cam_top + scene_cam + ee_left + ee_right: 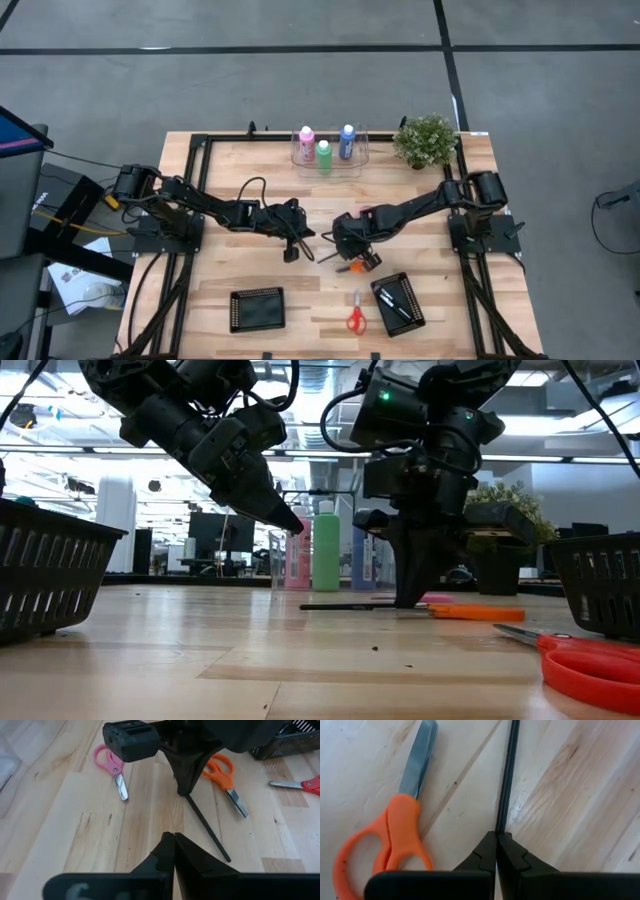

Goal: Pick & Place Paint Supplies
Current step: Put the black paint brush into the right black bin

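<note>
A thin dark brush (209,830) lies on the wooden table at its middle. My right gripper (497,839) stands over one end of it, pointing steeply down, and is shut on it. My left gripper (173,840) hangs shut and empty a little above the table, just left of the brush. The pink, green and blue bottles (324,148) stand in a clear tray at the far edge. My right gripper pinches the brush's handle near one end (502,822) between its two fingertips. The fingers come from above, slanting steeply down. The rest of the brush (345,606) lies flat on the table and runs toward the left arm.
Orange scissors (395,835) lie right beside the brush, pink scissors (112,762) a little farther off, red scissors (356,312) near the front. Two black baskets (257,308) (398,303) stand at the near edge. A potted plant (425,140) stands far right.
</note>
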Robot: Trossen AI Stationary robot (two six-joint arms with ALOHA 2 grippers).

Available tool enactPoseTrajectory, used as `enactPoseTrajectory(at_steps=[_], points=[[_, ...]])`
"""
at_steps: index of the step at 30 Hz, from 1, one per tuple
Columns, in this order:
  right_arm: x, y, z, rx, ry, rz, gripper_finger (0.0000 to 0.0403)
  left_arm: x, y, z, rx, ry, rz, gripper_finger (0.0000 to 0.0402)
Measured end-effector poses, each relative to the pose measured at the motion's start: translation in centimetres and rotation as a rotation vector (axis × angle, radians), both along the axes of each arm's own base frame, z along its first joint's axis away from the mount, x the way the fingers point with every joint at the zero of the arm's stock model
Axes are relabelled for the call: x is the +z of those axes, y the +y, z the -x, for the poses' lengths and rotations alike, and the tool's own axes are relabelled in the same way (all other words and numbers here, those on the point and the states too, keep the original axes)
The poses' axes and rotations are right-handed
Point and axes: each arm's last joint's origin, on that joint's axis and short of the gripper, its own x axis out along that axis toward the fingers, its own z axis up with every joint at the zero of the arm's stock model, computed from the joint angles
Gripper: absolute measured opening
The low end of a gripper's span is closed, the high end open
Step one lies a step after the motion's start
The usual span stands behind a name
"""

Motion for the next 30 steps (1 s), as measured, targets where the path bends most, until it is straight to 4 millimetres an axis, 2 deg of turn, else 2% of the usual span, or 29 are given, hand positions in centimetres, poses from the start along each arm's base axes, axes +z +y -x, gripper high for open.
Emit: enactPoseTrajectory(at_steps=[6,13,16,22,30], points=[[0.9,0.1,-0.2,-0.029,-0.068,-0.055,0.0001,0.0,0.0,0.0,-0.009,0.001,-0.013,0.0],[0.0,0.4,-0.2,-0.026,-0.17,-0.162,0.0001,0.1,0.0,0.0,-0.006,-0.003,-0.02,0.0],[-0.6,0.2,0.1,-0.042,-0.175,-0.171,0.0001,0.8,0.1,0.5,0.015,-0.065,-0.053,0.0],[-1.2,0.5,0.4,-0.038,-0.268,-0.241,0.0,2.6,0.4,4.4,0.019,-0.275,-0.047,0.0],[0.7,-0.4,1.5,-0.054,-0.538,-0.335,0.0,2.8,1.0,9.9,0.066,-0.426,-0.033,0.0]])
